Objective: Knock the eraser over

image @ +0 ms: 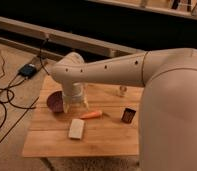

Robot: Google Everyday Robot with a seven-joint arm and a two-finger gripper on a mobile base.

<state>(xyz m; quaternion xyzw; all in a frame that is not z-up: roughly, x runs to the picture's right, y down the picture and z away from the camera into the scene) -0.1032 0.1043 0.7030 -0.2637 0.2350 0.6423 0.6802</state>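
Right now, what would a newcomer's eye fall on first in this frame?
The big white arm fills the right side and sweeps left across the wooden table. Its gripper hangs over the table's back left, beside a dark bowl. Just in front lie an orange carrot and a pale flat block. The eraser, small and dark, stands further right, apart from the gripper.

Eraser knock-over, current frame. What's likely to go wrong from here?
1. The gripper hangs beside the bowl, well away from the eraser. The carrot lies between them, so a low sweep across may shove the carrot first.
2. The pale block lies close to the gripper and might get hit instead.
3. The eraser appears to stand upright, so a low push may slide it rather than tip it.
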